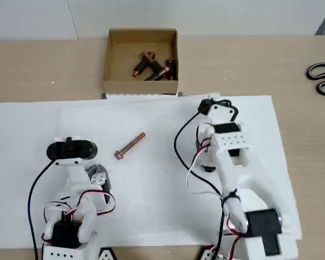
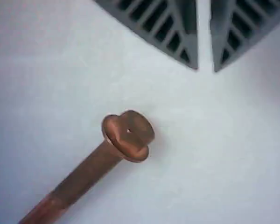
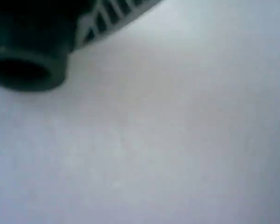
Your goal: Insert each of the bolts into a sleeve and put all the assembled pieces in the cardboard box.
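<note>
A copper bolt lies loose on the white sheet, its head pointing toward my left gripper. That gripper hovers just beside the head, jaws almost together with a thin gap and nothing between them. From above it sits at the lower left. My right gripper is low over the sheet and shut on a black sleeve, whose open bore faces the camera. The right arm covers that sleeve from above. The cardboard box at the back holds assembled pieces.
The white sheet covers most of the table in front of the box. Black scissors lie at the far right edge on the bare wood. Black cables loop beside both arms.
</note>
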### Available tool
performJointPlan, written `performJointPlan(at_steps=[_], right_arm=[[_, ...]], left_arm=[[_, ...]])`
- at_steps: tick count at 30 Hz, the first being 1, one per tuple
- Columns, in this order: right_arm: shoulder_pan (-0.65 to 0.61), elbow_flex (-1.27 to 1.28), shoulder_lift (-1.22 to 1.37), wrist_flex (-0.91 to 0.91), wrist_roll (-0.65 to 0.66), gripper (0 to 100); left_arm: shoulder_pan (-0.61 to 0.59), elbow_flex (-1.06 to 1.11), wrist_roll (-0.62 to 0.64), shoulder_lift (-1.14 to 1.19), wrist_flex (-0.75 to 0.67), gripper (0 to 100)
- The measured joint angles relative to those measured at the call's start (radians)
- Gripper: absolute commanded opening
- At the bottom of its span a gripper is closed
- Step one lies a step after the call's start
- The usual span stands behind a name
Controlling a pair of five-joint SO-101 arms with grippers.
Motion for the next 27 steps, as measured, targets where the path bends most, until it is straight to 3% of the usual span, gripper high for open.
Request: performJointPlan(at_steps=[11, 18, 23, 27], right_arm=[[-0.012, -0.121, -0.149, 0.25, 0.0, 0.2], [-0.008, -0.086, -0.209, 0.324, 0.0, 0.2], [-0.014, -0.06, -0.285, 0.359, 0.0, 0.2], [-0.012, -0.057, -0.341, 0.37, 0.0, 0.2]], left_arm=[[-0.003, -0.008, -0.025, 0.0, 0.0, 1], [-0.003, -0.199, -0.034, 0.006, 0.002, 1], [-0.003, -0.434, -0.049, 0.222, 0.038, 1], [-0.003, -0.729, -0.049, 0.559, 0.1, 1]])
